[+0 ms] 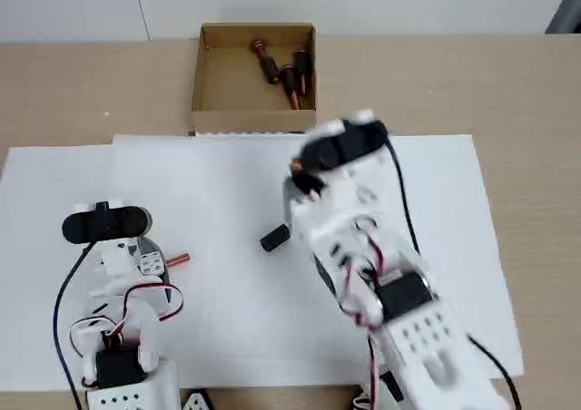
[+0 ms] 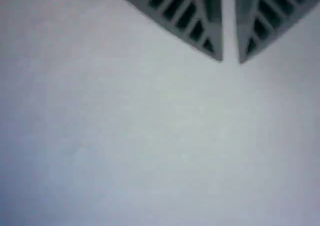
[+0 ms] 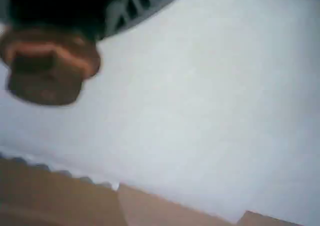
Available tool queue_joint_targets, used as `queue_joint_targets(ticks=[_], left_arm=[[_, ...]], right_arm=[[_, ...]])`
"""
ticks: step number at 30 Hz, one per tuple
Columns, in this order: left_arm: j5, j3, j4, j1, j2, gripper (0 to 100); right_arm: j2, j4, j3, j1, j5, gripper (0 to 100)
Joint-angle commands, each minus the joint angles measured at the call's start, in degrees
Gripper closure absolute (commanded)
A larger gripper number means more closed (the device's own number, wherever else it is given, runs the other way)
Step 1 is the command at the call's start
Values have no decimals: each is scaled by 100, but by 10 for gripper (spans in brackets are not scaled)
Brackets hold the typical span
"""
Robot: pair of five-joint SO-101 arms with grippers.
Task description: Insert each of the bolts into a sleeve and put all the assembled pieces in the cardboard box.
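Observation:
The cardboard box [image 1: 207,74] stands at the table's far middle with several assembled bolt-and-sleeve pieces [image 1: 289,70] inside. Just short of it, over the paper's far edge, my right gripper [image 1: 302,172] [image 3: 65,21] is shut on a copper bolt [image 3: 47,68] whose head points down; a dark part sits above the head. A loose black sleeve [image 1: 274,239] lies on the paper mid-table. A bare copper bolt [image 1: 177,259] lies beside my left arm. My left gripper [image 2: 231,58] hangs shut over bare paper, holding nothing.
White paper [image 1: 227,310] covers most of the wooden table [image 1: 82,83]. Its serrated far edge and brown surface [image 3: 55,201] beyond show in the right wrist view. Cables trail from both arms near the front edge.

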Motion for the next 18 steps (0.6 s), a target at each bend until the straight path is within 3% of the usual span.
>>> queue_joint_targets(ticks=[1,18], left_arm=[[-18,-31,9,0,-53,995],[-9,-31,9,9,-53,995]], right_arm=[[1270,-646,-1099,57,378,995],[6325,-1068,-6215,558,1776,995]])
